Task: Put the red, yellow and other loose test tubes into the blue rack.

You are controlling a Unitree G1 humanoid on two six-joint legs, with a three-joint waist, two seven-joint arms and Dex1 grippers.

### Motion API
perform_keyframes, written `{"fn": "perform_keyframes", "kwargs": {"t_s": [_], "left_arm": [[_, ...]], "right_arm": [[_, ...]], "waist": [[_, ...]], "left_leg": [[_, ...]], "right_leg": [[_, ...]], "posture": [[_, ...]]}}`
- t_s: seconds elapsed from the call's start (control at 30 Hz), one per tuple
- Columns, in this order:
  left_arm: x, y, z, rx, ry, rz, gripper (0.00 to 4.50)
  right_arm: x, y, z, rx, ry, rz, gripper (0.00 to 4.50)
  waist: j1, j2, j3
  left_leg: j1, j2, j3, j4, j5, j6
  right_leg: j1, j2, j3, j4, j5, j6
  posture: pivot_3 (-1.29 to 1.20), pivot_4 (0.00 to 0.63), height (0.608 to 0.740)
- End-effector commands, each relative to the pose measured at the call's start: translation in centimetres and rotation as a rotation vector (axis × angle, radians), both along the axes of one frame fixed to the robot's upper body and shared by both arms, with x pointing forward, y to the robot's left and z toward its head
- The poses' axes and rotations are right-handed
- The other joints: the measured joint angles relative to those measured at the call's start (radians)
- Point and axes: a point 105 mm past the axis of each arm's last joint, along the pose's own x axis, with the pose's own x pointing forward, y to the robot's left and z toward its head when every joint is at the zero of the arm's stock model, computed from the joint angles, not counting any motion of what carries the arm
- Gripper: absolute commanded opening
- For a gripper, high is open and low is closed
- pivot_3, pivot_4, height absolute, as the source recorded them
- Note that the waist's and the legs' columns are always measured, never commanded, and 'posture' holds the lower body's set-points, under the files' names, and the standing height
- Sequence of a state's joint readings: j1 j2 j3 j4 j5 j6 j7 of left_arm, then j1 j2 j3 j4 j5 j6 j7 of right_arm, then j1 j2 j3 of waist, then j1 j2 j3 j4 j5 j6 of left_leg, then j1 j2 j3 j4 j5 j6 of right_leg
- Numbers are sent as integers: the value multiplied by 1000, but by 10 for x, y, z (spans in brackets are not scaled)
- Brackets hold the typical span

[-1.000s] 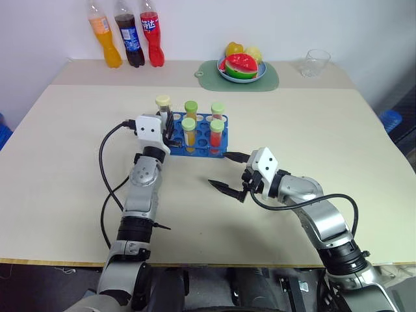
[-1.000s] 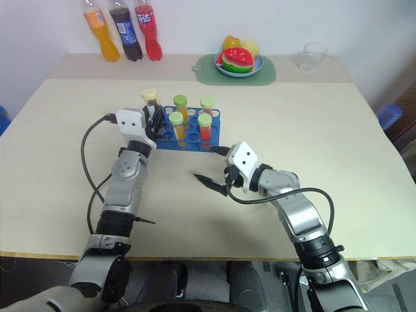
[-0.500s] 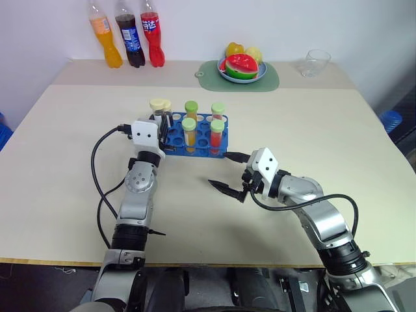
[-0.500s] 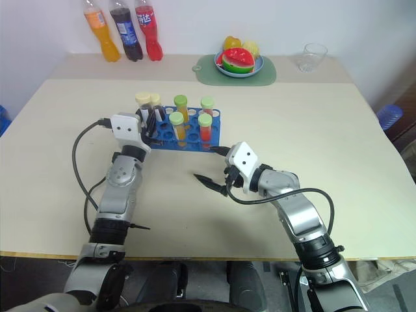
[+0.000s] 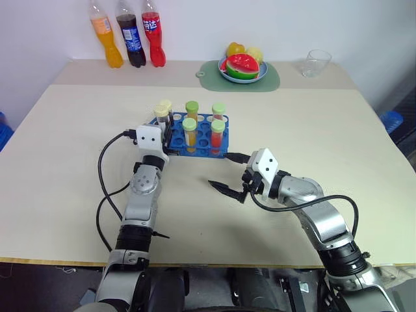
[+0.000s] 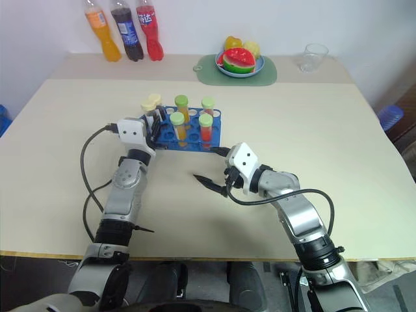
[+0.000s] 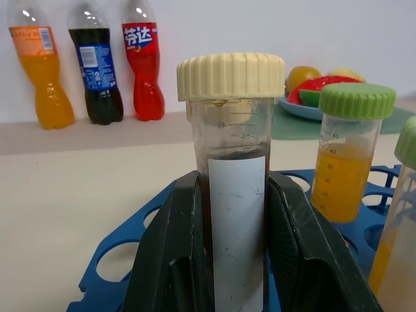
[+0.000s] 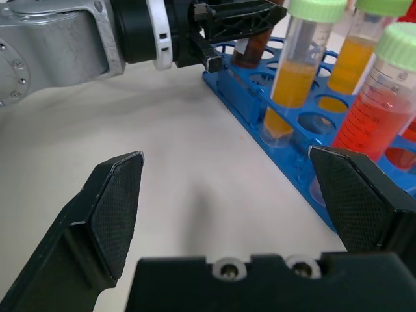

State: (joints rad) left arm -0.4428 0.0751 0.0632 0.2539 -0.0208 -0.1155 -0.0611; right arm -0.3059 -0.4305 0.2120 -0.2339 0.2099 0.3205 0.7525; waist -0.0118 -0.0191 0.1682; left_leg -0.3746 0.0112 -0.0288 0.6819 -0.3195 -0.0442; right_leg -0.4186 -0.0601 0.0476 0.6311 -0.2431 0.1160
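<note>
The blue rack (image 5: pixel 198 138) stands mid-table with green-capped tubes upright in it, two orange (image 5: pixel 189 130) and two red ones (image 5: pixel 217 133). At the rack's left end my left gripper (image 5: pixel 166 127) is shut on a cream-capped tube (image 7: pixel 237 188) of dark liquid with a white label, held upright over the rack's holes (image 7: pixel 123 263). The tube's lower end is hidden between the fingers. A second cream cap (image 5: pixel 167 104) shows just behind it. My right gripper (image 5: pixel 224 170) hovers open in front of the rack with nothing between its fingers (image 8: pixel 110 208).
Three soda bottles (image 5: pixel 125 40) stand at the back left. A plate of fruit (image 5: pixel 242 68) on a green mat and a clear glass (image 5: pixel 316 63) sit along the back edge. Bare tabletop lies to either side of the rack.
The left gripper with its cream-capped tube has sunk a little at the rack's left end. The right arm has stayed put.
</note>
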Motion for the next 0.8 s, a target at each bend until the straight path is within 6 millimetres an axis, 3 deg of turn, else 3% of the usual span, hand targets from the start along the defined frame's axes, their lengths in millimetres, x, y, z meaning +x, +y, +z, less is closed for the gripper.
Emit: {"fn": "perform_keyframes", "kwargs": {"t_s": [0.03, 0.2, 0.3, 0.47, 0.57, 0.7, 0.8], "left_arm": [[-1, -1, -1, 3, -1, -8, 747], [-6, 7, 10, -39, -51, 19, 3200], [-12, 13, 19, -82, -82, 18, 3200], [-46, 47, 40, -83, -102, -42, 3200], [-74, 76, 28, 65, 46, -145, 3200], [-104, 97, 11, 223, 248, -259, 3200], [-115, 112, 7, 231, 316, -275, 3200]], "right_arm": [[-5, 2, 10, 12, -44, 14, 4500], [-2, -1, 14, 18, -54, -1, 4500], [1, -7, 20, 24, -61, -18, 4500], [5, -40, 40, 25, -52, -93, 4500], [7, -83, 46, -10, -18, -201, 4500], [5, -137, 44, -79, 41, -319, 4500], [3, -161, 44, -97, 54, -371, 4500]], "waist": [[0, 0, 0], [-1, 0, 0], [-1, 0, 0], [-4, 0, 0], [-9, 1, 1], [0, 1, 1], [3, 2, 2]], "left_leg": [[0, 0, 0, 0, 0, 0], [0, 0, 0, 0, 0, 0], [0, 0, 0, 0, 0, 0], [-1, 1, 0, -1, 0, 0], [0, 1, 0, -1, 0, 1], [-1, 2, 0, -1, -1, 2], [0, 1, 1, -1, -1, 2]], "right_leg": [[0, 0, 0, 0, 0, 0], [0, 0, 0, 0, 0, 0], [0, 0, 0, 0, 0, 0], [-1, 0, 0, 0, 0, 0], [-1, 0, 0, 1, 0, 0], [-1, 1, 0, 0, -1, -1], [1, 0, 0, -2, -3, -4]], "posture": [[0, 150, 734], [0, 150, 734], [0, 150, 734], [0, 150, 734], [0, 150, 734], [0, 150, 734], [0, 150, 734]]}}
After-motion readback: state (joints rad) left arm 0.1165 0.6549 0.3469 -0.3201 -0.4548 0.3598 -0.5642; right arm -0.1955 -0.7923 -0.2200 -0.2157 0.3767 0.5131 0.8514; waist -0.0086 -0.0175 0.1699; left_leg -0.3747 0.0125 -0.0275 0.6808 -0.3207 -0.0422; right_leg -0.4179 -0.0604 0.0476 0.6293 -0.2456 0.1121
